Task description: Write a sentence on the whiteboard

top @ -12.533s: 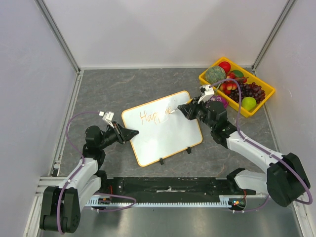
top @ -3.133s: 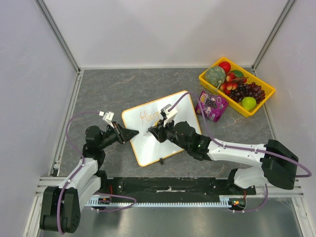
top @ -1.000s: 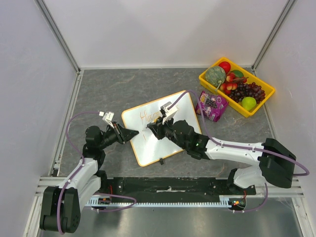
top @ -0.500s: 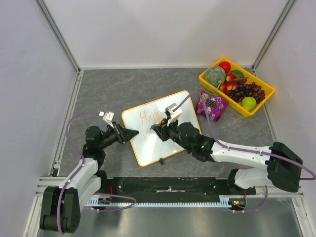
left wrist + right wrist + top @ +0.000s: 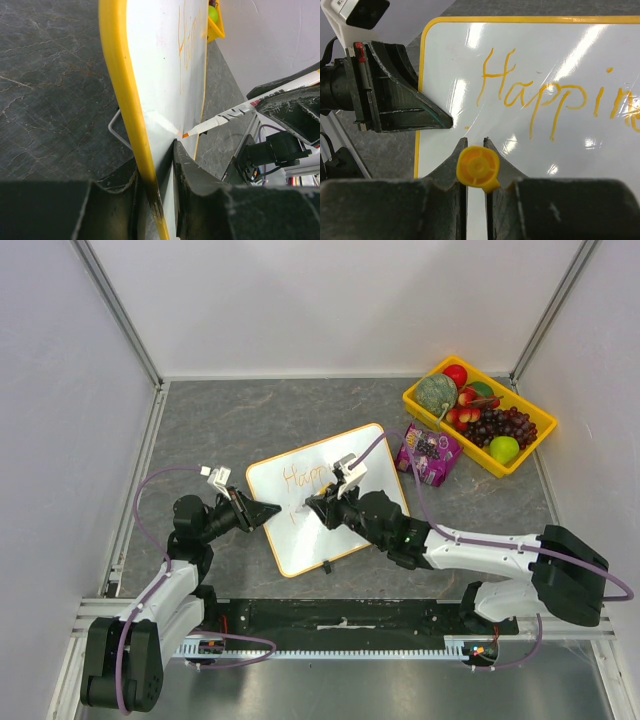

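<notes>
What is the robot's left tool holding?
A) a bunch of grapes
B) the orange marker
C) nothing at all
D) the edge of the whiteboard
D: the left tool is clamped on the yellow rim of the whiteboard, while the orange marker sits in the right tool.

One whiteboard (image 5: 300, 535), one orange marker (image 5: 240, 109), one yellow fruit tray (image 5: 530, 448), one purple bag (image 5: 428, 453), two robot arms (image 5: 165, 585) (image 5: 490, 545)
</notes>
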You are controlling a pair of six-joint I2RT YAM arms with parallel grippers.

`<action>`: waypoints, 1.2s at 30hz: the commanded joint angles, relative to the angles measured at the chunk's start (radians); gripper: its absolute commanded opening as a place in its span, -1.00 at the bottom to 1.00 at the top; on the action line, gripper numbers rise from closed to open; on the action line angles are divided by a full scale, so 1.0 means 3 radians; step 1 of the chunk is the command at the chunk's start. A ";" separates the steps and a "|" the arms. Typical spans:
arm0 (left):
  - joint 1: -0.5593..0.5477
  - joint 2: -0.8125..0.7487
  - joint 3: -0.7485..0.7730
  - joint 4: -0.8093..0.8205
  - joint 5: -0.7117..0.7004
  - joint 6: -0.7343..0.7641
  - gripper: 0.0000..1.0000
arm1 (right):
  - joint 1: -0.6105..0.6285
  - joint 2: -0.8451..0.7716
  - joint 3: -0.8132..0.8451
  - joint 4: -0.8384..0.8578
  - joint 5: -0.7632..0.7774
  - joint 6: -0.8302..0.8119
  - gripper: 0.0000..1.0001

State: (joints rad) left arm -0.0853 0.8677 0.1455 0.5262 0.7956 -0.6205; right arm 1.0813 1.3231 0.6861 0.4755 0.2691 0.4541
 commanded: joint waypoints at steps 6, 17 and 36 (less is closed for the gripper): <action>-0.0023 0.0002 -0.0015 0.0061 0.0007 0.0253 -0.96 | -0.0025 -0.0054 -0.0211 -0.0138 -0.0017 -0.0021 -1.00; -0.0018 -0.0008 -0.0015 0.0056 0.0007 0.0253 -0.96 | -0.0025 -0.0080 -0.0303 -0.0143 -0.0079 -0.0005 -1.00; -0.0023 -0.0003 -0.0015 0.0056 0.0012 0.0248 -0.96 | -0.0061 -0.0028 0.0101 -0.0164 0.0156 -0.0092 -1.00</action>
State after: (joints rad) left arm -0.0856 0.8684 0.1444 0.5285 0.7956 -0.6205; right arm 1.0756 1.2980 0.6727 0.4366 0.2535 0.4583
